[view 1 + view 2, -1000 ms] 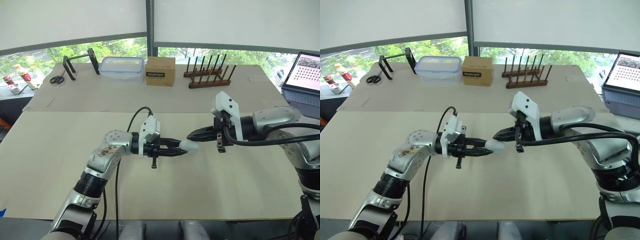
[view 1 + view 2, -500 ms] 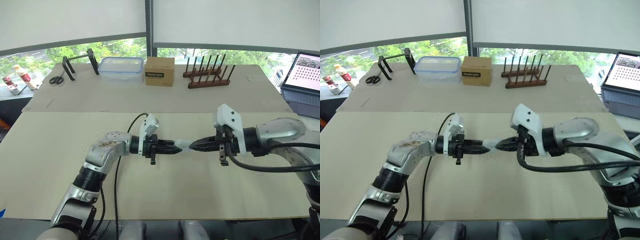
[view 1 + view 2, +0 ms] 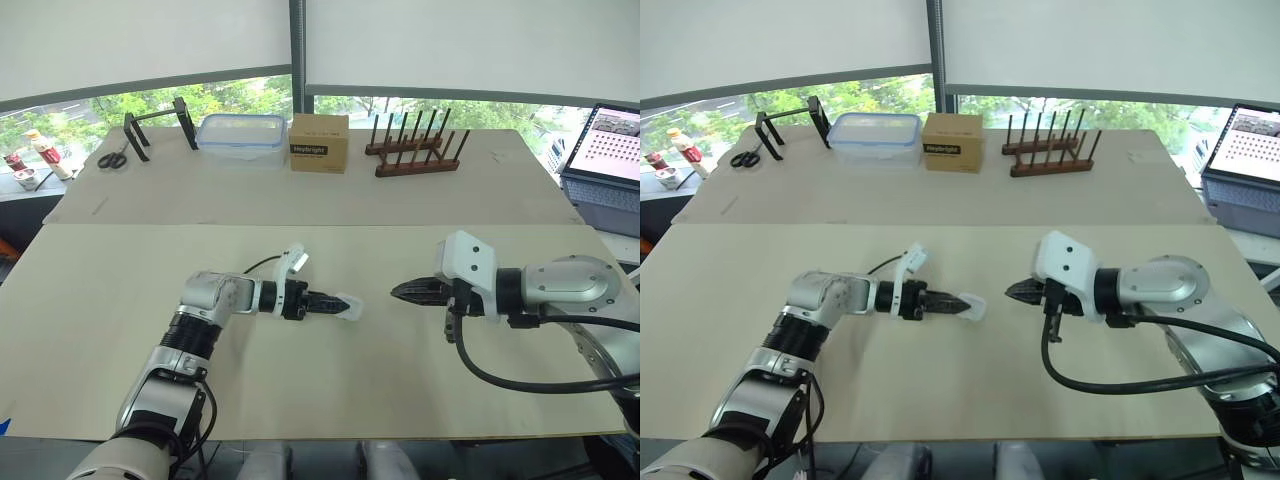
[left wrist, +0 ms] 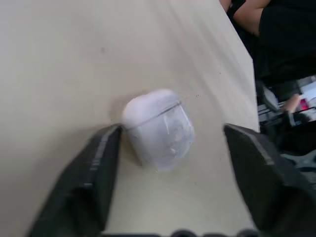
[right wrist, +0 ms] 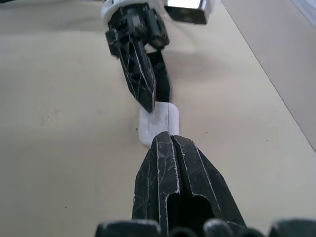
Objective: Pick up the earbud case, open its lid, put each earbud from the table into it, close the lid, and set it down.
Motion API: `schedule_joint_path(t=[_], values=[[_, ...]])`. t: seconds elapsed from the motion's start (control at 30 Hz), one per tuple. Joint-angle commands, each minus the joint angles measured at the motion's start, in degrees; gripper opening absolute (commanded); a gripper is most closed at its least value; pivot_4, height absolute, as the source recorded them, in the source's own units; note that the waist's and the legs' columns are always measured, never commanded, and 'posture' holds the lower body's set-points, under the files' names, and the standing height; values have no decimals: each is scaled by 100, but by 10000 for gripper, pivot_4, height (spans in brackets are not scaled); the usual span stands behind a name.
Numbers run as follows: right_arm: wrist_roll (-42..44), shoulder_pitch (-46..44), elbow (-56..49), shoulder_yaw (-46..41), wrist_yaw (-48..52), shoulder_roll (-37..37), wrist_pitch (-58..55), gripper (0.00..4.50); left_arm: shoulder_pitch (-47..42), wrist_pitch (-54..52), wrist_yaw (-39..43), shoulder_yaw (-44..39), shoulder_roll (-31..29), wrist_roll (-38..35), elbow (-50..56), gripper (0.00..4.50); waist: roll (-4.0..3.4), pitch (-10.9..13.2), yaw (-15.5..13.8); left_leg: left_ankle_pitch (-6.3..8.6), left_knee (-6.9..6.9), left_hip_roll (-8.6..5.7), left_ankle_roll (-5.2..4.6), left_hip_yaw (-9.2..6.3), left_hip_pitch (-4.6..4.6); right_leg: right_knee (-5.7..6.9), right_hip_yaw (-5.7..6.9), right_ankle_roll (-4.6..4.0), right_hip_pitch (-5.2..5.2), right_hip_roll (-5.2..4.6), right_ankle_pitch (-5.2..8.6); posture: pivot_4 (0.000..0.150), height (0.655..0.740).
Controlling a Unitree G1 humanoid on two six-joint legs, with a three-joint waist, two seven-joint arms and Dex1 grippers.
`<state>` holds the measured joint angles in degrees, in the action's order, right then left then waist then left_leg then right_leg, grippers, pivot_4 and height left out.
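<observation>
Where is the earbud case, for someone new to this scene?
On the near table, look between the left end effector and the right end effector. The earbud case lies by the left one's tips: small, white, rounded, unlike the bigger cardboard box farther back.

Bright, even daylight comes through the far windows (image 3: 230, 100) under drawn blinds (image 3: 150, 40), whose lower edges bow toward the picture's sides (wide-lens distortion). The pale worktop (image 3: 400, 380) takes it evenly, with a soft shadow lying beside the left fingers (image 5: 139, 79). A laptop screen (image 3: 612, 145) glows at far right.
</observation>
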<state>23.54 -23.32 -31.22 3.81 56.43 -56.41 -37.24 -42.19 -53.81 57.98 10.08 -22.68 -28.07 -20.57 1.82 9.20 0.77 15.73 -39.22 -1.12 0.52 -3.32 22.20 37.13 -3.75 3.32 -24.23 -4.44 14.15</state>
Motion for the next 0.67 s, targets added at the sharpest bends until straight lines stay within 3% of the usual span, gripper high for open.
schedule_joint_path(t=[0.03,0.07,0.23,0.43,0.5,0.67], values=[[13,-50,22,-99,214,-119,133,0,253,1340,200,97,-421,590,559,44211,0,0,9,0,1,2,0,0,-2,0,-2,0,-1,0,0,1500,7400],[47,-72,50,-121,265,-132,113,0,346,1727,270,134,-541,733,751,44211,0,0,16,0,3,2,0,0,-2,0,-4,0,-2,1,0,1500,7400],[-88,-113,207,-212,700,-490,398,15603,1153,3354,805,-249,-1472,978,2193,45000,-2,1,-11,0,11,6,1,-20,10,-6,-10,0,-17,-12,0,1500,7400],[-165,0,430,-508,1127,-948,802,36370,2224,3475,1062,-1096,-2376,561,3396,45000,-10,6,-6,3,12,8,-5,-17,1,-7,-9,1,-7,-16,0,1500,7400],[-182,108,527,-604,1299,-1032,1075,43175,2520,3301,829,-1147,-2625,778,3715,45000,-12,7,-15,3,12,9,-5,-17,-1,-7,-9,1,-6,-10,0,1500,7400],[-5,257,673,-797,1505,-957,1285,44412,2896,3284,912,-1403,-2809,516,4020,45000,-13,8,-25,3,11,10,-5,12,-2,-7,-2,1,2,-9,0,1500,7400]])
